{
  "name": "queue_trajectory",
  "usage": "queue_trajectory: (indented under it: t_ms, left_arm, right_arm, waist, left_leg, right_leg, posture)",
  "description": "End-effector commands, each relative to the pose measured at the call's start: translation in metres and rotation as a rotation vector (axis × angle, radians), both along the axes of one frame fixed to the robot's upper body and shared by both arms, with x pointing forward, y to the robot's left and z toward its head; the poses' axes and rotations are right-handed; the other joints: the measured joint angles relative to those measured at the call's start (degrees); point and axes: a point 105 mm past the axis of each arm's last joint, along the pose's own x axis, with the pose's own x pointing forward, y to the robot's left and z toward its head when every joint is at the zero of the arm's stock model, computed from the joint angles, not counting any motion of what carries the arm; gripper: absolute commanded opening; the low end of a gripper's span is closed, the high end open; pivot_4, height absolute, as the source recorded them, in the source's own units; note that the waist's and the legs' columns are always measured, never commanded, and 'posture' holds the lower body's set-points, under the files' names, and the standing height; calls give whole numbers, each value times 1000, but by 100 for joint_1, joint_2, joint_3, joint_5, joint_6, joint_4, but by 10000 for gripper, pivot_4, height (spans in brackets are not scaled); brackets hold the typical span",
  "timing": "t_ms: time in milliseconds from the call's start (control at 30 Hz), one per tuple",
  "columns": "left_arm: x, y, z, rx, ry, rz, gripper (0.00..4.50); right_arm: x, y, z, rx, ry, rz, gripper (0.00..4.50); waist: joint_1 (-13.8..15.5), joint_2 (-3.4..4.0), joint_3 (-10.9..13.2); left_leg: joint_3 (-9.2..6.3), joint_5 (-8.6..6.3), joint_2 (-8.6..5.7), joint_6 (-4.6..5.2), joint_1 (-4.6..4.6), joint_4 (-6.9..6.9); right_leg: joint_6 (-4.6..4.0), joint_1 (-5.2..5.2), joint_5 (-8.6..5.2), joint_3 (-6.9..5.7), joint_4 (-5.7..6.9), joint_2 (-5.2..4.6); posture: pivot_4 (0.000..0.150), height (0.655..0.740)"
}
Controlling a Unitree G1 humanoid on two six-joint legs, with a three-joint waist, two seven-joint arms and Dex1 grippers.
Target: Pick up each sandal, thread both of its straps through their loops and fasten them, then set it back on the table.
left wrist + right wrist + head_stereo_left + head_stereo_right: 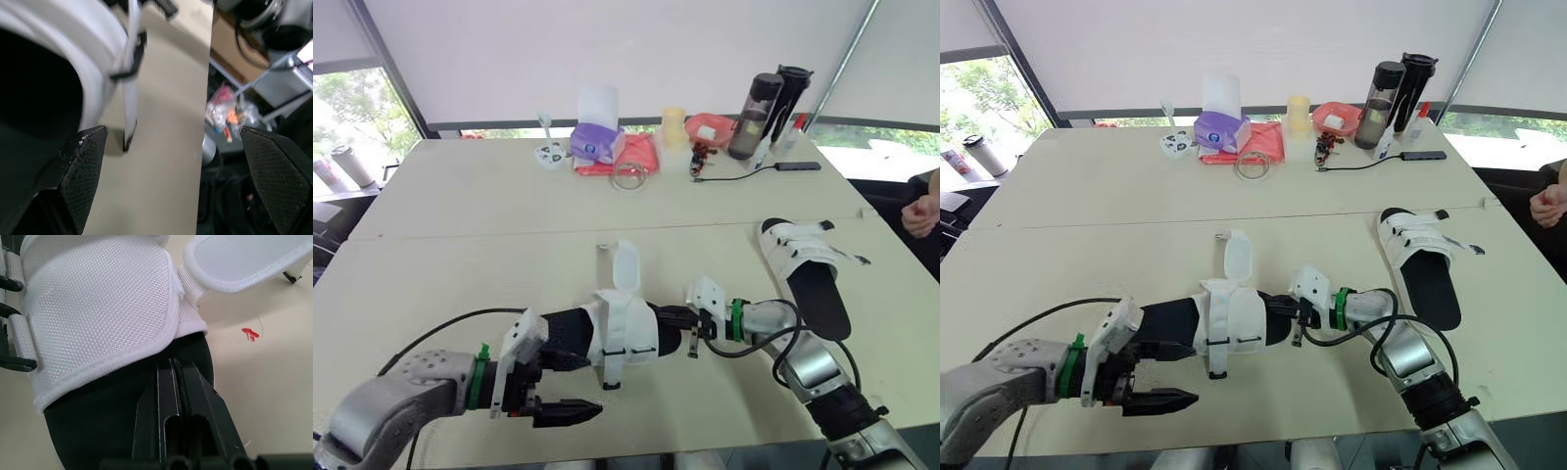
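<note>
Gaping wide at the near edge, the left gripper [587, 386] grasps nothing; one finger sits by the heel of the black-soled sandal with white woven straps [622, 328], probably lining up a grip. Beyond, the right gripper [175, 369] rests shut on top of the toe, likely steadying the sandal on the beige table [460, 245] while one white strap flap [625, 266] stands unfastened. Farther right, the second matching sandal [808, 269] lies flat on the table

Near sandal [619, 335] black-soled, one white strap upright; second sandal [818, 292] flat at right.

Beige table [460, 196]: sandal [808, 269] flat at rt; tissue box [597, 142], dark bottle [754, 116] (far edge).
</note>
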Motion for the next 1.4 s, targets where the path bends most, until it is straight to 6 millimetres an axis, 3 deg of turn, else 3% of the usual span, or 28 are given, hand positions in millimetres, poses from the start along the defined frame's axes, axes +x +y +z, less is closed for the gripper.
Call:
queue_trajectory:
  t_ms: [33, 500, 600, 833, 1400]
  left_arm:
    - [-3, -10, -1, -25, 2, 14, 44436]
    - [5, -34, -20, -100, 88, 42, 44436]
    - [7, -37, -24, -99, 95, 50, 35968]
    - [5, -36, -24, -98, 106, 41, 738]
    - [-26, -12, -11, -88, 229, -39, 277]
  right_arm:
    - [-14, -22, -37, -124, 149, -58, 0]
    - [-33, -26, -35, -142, 191, -57, 0]
    - [-34, -27, -35, -144, 195, -62, 0]
    - [-34, -27, -35, -145, 195, -70, 0]
    - [-16, -15, -34, -125, 154, -62, 0]
  waist:
    - [29, 1, 0]
    - [159, 4, -3]
    - [155, 4, -3]
    - [157, 10, -11]
    - [48, 10, -23]
  left_leg:
    - [0, 0, -1, 0, -3, 0]
    - [0, -6, -10, 8, -10, -10]
    - [0, -6, -10, 7, -10, -10]
    - [0, -8, -10, 7, -8, -8]
    - [0, -10, -1, 3, -2, -9]
  right_leg:
    - [1, -2, -1, 0, -2, -1]
    - [16, -10, -11, -2, -13, -6]
    - [16, -10, -11, -3, -13, -6]
    - [16, -8, -11, -3, -13, -6]
    - [18, -7, -18, -3, -6, -3]
  posture:
    - [1500, 7400]
    - [1500, 7400]
    - [1500, 7400]
    - [1500, 7400]
    - [1500, 7400]
